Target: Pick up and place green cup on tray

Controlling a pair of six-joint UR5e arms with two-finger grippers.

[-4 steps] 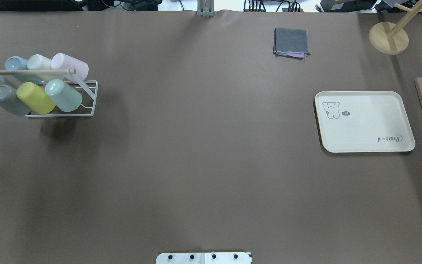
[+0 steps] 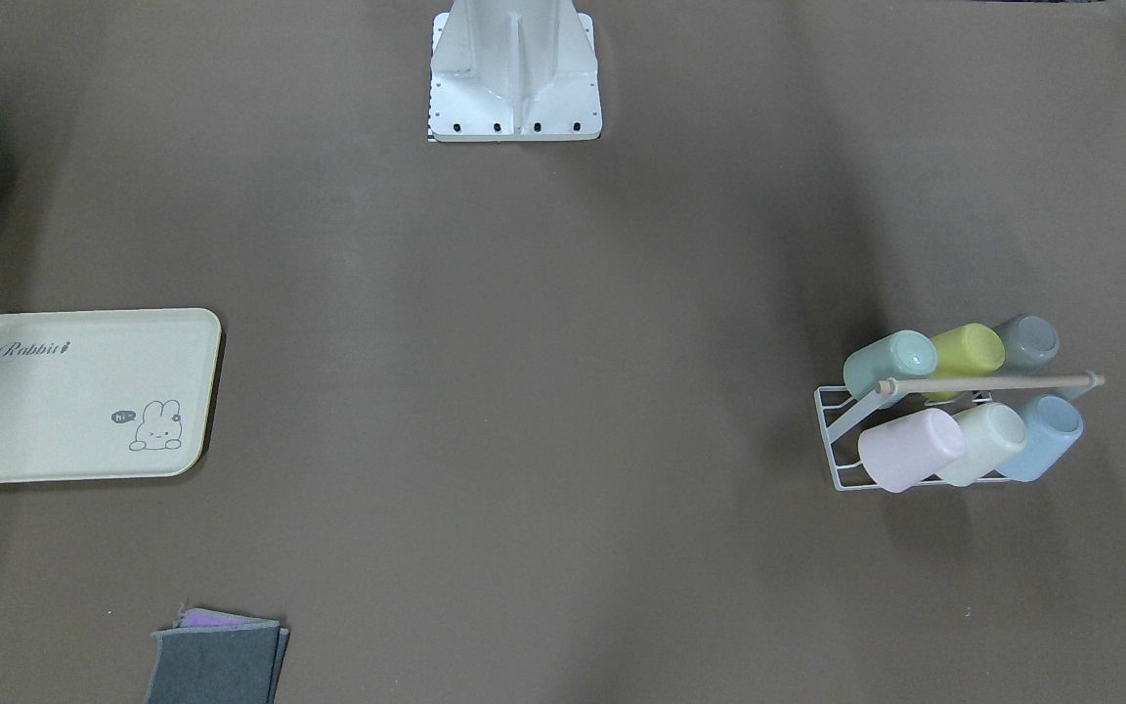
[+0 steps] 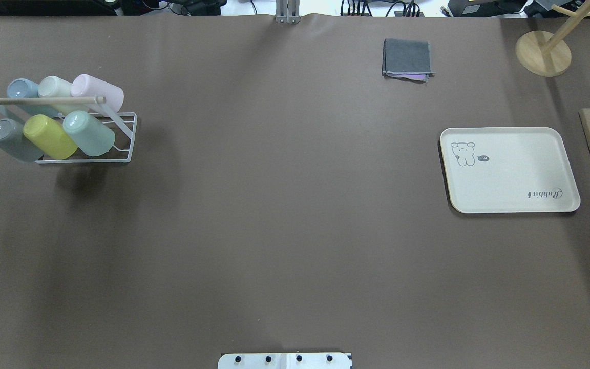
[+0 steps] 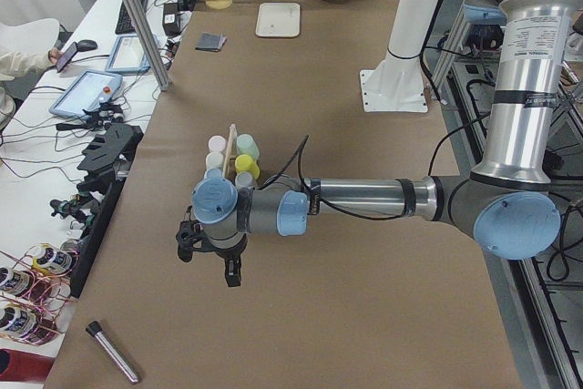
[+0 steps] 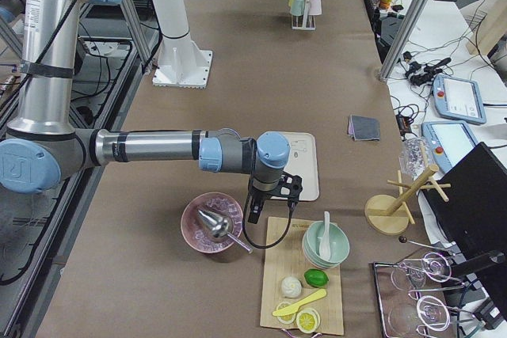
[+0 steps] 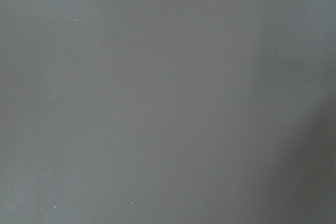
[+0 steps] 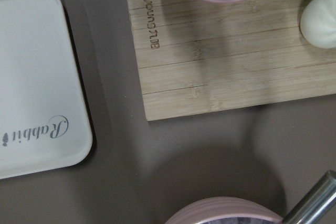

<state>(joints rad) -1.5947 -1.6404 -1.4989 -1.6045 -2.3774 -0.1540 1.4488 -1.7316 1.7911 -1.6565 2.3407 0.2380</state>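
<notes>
Overhead exterior: the table (image 3: pixel 295 230) separates the two task items widely. The tray (image 3: pixel 510 177) lies far to the robot's right, and the rack (image 3: pixel 130 137) stands far to its left. Expect a long carry, probably with a hand-over, during which a loose grasp could let the cup slip.

The green cup (image 3: pixel 89 133) leans tilted on the rack's near row, at the end nearest the table centre. It touches the yellow-green cup (image 3: pixel 49 136) and sits just below the wooden bar (image 3: pixel 44 100). A wide approach may therefore knock that neighbour, catch the bar, or drag the light rack along.

Exterior left: the left arm (image 4: pixel 364 198) stretches low and level, with the left gripper (image 4: pixel 208 266) pointing down at bare table, short of the rack.

Exterior right: the right gripper (image 5: pixel 271 210) hangs downward between tray, wooden board (image 5: pixel 277 275) and pink bowl (image 5: pixel 198 231), which it could graze.

You can tell from these side views that both claws are open.
</notes>
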